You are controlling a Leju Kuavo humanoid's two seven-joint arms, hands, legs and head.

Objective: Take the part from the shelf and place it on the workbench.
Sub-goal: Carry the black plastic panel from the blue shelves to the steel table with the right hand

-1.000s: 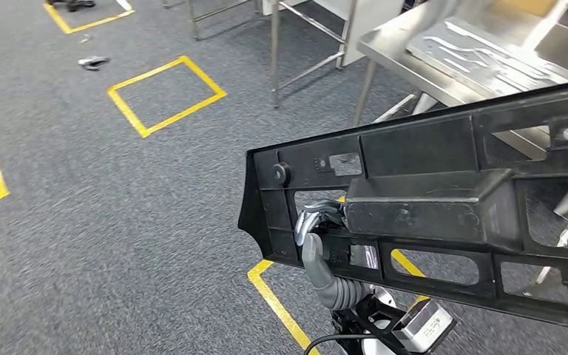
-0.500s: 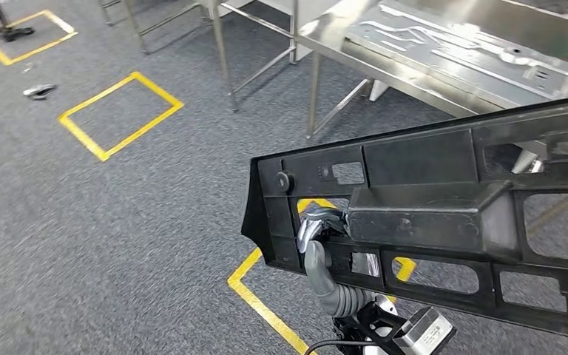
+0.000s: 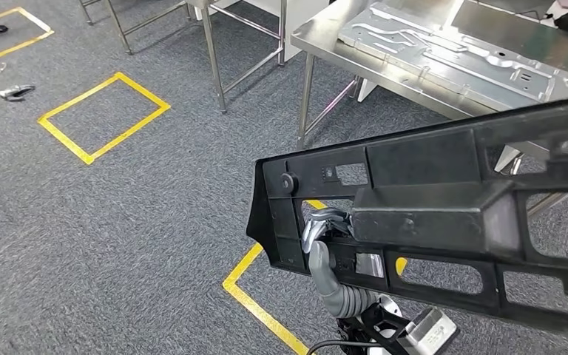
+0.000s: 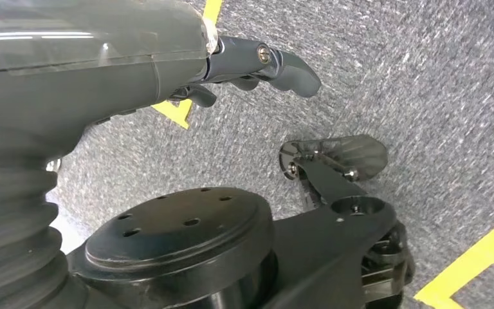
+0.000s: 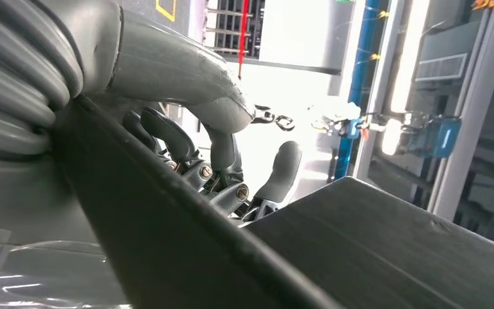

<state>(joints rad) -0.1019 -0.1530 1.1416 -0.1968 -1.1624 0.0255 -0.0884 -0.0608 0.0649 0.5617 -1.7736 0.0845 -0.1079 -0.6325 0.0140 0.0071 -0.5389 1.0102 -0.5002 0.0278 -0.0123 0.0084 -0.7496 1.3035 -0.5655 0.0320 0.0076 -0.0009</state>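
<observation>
The long black part (image 3: 444,222) is carried in front of the body, clear of the floor and tilted so that its far end rises toward the right; it is judged to be held this way so that it can be brought over the workbench (image 3: 318,37), which stands ahead and above it in the head view and is not yet touched by it. The part is grasped by the right hand (image 3: 324,240), whose fingers (image 5: 222,170) are hooked through one of its openings and curled around an inner bar, a hold that probably keeps so wide a piece from slipping while it is carried. A silver stamped panel (image 3: 458,55) is already lying on the workbench top. The left hand (image 4: 251,64) is hung beside the body above the grey carpet (image 3: 118,222), its fingers curled in and nothing grasped.
</observation>
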